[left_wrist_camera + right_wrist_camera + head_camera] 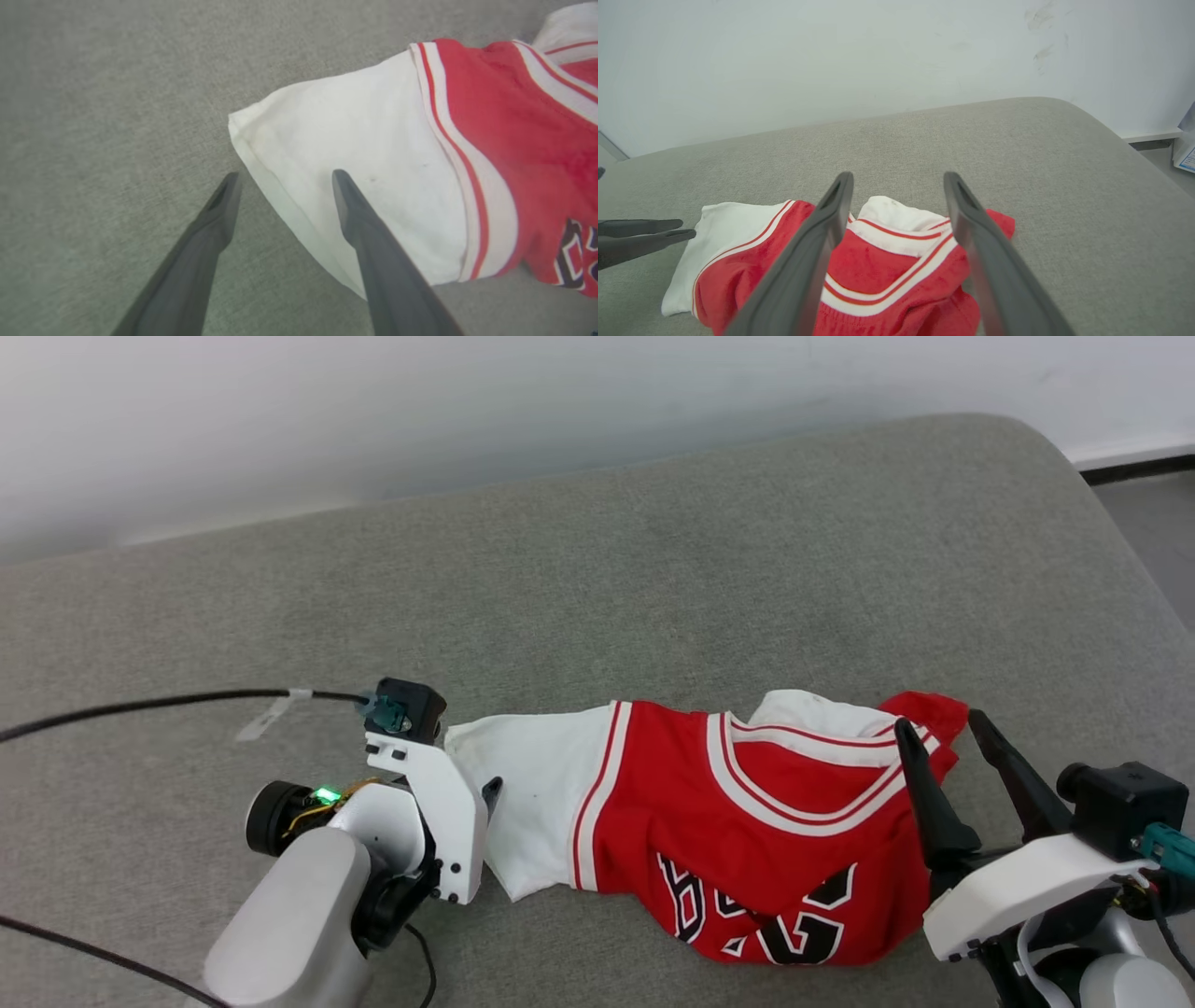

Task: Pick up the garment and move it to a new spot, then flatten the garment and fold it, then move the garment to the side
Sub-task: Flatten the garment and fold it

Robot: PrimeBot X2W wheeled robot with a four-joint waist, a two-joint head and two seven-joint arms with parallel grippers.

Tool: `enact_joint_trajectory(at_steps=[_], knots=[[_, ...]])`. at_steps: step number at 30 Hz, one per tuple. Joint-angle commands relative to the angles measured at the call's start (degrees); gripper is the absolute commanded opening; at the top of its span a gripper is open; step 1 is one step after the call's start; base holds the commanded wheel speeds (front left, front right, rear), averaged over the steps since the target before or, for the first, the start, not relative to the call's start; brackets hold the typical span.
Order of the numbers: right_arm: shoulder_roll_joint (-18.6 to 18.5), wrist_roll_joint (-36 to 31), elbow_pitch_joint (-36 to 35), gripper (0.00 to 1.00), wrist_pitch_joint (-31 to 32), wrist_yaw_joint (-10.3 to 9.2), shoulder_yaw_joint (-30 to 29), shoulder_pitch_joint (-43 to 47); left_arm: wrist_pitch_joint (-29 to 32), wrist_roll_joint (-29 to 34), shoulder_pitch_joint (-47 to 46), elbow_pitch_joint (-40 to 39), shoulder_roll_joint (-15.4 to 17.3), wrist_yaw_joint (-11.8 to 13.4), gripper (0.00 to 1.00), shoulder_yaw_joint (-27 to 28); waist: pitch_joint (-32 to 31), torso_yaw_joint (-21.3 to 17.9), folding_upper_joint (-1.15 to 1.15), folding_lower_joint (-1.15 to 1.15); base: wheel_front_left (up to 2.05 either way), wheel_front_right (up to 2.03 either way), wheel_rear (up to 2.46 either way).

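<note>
The right pincer (898, 176) (fingers spread wide) hangs over the crumpled garment (887, 261).

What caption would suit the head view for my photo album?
Open left gripper and right gripper flank a crumpled red jersey on a grey cushioned surface.

Pale forearms (289, 915) — dark tapered fingers (932, 803)

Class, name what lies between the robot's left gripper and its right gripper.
The garment, crumpled on the grey cushion, spans the stretch from the left gripper to the right gripper, as the head view shows.
</note>
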Motion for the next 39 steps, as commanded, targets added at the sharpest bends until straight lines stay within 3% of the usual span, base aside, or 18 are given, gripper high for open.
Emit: enact_joint_trajectory(at_steps=[1,8,9,11,20,29,33,39], knots=[[0.1,0.9,0.6,1.00,-0.7,-0.02,0.1,-0.9,2.7,-0.1,-1.2,1.6,0.9,-0.2,1.00,-0.6,1.9,-1.8,0.00,0.00,0.00,0.00,0.00],[0.2,2.3,2.6,1.00,-2.3,-0.01,0.5,-1.6,12.7,-2.3,-1.0,4.8,1.3,-1.5,1.00,-2.7,3.5,-2.8,0.00,0.00,0.00,0.00,0.00],[0.2,2.3,2.7,1.00,-2.5,-0.02,0.4,-1.7,13.4,-2.4,-0.8,4.7,1.3,-1.8,0.80,-3.1,3.6,-2.9,0.00,0.00,0.00,0.00,0.00],[0.2,2.7,3.1,1.00,-2.8,-0.02,0.3,-1.9,13.0,-2.2,-0.8,4.0,1.5,-1.9,0.00,-3.3,3.7,-2.8,0.00,0.00,0.00,0.00,0.00],[0.2,3.2,4.3,1.00,-2.6,-0.02,-1.5,-1.1,5.1,-1.6,0.4,-2.6,3.8,-0.3,0.00,-0.1,1.7,-0.3,0.00,0.00,0.00,0.00,0.00],[0.2,3.0,3.1,1.00,-1.1,-0.02,-4.1,0.8,0.9,-3.4,12.1,-13.3,9.5,7.2,0.00,7.4,-0.6,4.0,0.00,0.00,0.00,0.00,0.00],[0.2,3.1,2.7,1.00,-0.5,-0.02,-4.3,1.0,0.2,-5.3,18.2,-15.2,10.2,10.4,0.00,10.5,-0.9,4.8,0.00,0.00,0.00,0.00,0.00],[0.2,3.2,2.1,1.00,0.2,-0.02,-4.7,1.7,-1.3,-8.0,25.7,-15.3,9.2,13.1,0.00,13.3,-1.6,5.2,0.00,0.00,0.00,0.00,0.00]])
